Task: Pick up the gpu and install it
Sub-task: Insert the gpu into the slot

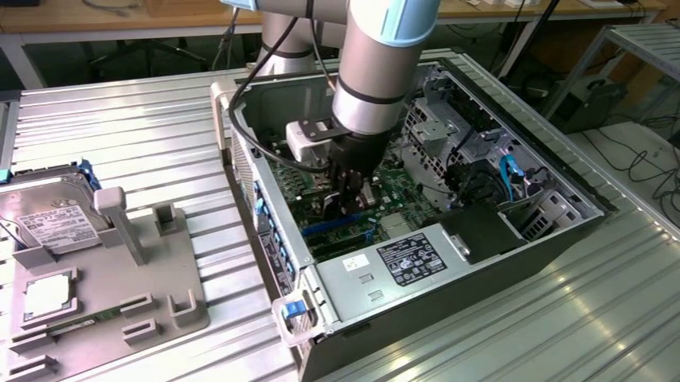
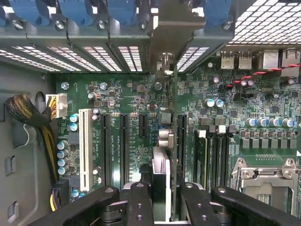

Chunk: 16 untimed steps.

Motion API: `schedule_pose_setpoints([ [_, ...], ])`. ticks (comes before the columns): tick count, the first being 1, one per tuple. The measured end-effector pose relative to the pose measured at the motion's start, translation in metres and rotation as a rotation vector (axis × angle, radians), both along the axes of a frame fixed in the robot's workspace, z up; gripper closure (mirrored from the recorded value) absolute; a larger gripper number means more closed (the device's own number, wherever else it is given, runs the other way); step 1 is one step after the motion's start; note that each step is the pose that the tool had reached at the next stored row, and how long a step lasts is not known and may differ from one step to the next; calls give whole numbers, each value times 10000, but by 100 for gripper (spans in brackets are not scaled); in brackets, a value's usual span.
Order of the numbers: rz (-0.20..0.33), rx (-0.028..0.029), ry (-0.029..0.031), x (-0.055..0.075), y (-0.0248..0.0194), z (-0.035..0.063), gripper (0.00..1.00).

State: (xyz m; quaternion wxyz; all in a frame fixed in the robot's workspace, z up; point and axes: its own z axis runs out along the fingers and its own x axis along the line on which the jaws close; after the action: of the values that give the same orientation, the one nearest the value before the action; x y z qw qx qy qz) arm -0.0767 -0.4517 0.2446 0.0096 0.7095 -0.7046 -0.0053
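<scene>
In the exterior view we cannot make out much of the gpu [image 1: 342, 208]: it shows as a dark sliver below the gripper [image 1: 349, 205], deep inside the open computer case [image 1: 574, 231] at the middle of the frame, with the arm [image 1: 372, 72] covering what lies behind it. The arm's upper part is cut off by the top edge of the frame.

In the wrist view we see the card edge-on. The gpu [image 2: 161, 179] appears as a thin upright slab in the lower middle of the frame, and its long axis runs from the gripper [image 2: 161, 200] at the bottom up toward the row of slot openings at the top, where its silver bracket [image 2: 165, 63] stands against the case's rear wall. Its lower edge and the slot under it are hidden by the card itself, so we cannot tell whether it is fully seated in the motherboard [image 2: 131, 117]. The black fingers [image 2: 140, 202] press on either side of the card, so the claw is clenched on the gpu.

The arm comes down steeply from the top of the exterior view into the case, wrist pointing downward, with a light grey camera block [image 1: 308, 143] on its side.

At the left of the exterior view, on the ribbed metal table [image 1: 138, 135], a grey fixture [image 1: 107, 294] holds a hard drive [image 1: 53, 219] with a white label, partly cut off by the frame edge.
</scene>
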Motion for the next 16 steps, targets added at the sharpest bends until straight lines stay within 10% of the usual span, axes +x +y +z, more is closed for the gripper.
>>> schedule_pose_setpoints([
  [16, 0, 6, 170, 0, -1, -101, 72],
])
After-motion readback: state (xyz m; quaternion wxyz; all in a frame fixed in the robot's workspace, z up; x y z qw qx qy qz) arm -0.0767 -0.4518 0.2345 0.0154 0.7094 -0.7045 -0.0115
